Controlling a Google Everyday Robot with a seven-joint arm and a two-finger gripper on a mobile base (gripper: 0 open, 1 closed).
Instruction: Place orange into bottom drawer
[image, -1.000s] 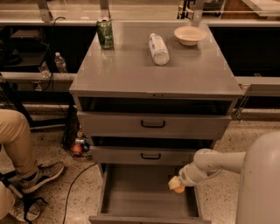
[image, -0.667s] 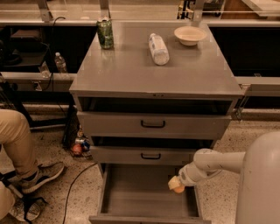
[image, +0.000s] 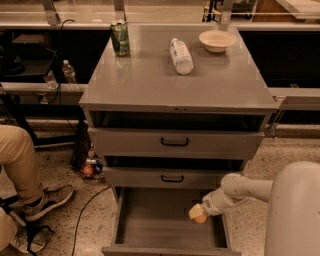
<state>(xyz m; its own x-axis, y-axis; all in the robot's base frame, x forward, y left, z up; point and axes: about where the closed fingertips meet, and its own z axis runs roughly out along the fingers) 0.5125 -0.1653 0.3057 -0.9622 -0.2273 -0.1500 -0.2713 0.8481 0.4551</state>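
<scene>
The bottom drawer (image: 150, 225) is pulled out below the cabinet, a wide grey tray with a plain floor. My gripper (image: 198, 214) reaches in from the right over the drawer's right side. It is shut on the orange (image: 200, 218), which shows as a small round orange shape just under the pale fingers, low over the drawer floor near the right wall.
Two closed drawer fronts with black handles (image: 174, 142) sit above. On the cabinet top stand a green can (image: 120, 38), a lying plastic bottle (image: 181, 55) and a cream bowl (image: 216, 40). A seated person's leg (image: 20, 165) is at left. Cables lie on the floor (image: 89, 167) and a bottle stands on the ledge at left.
</scene>
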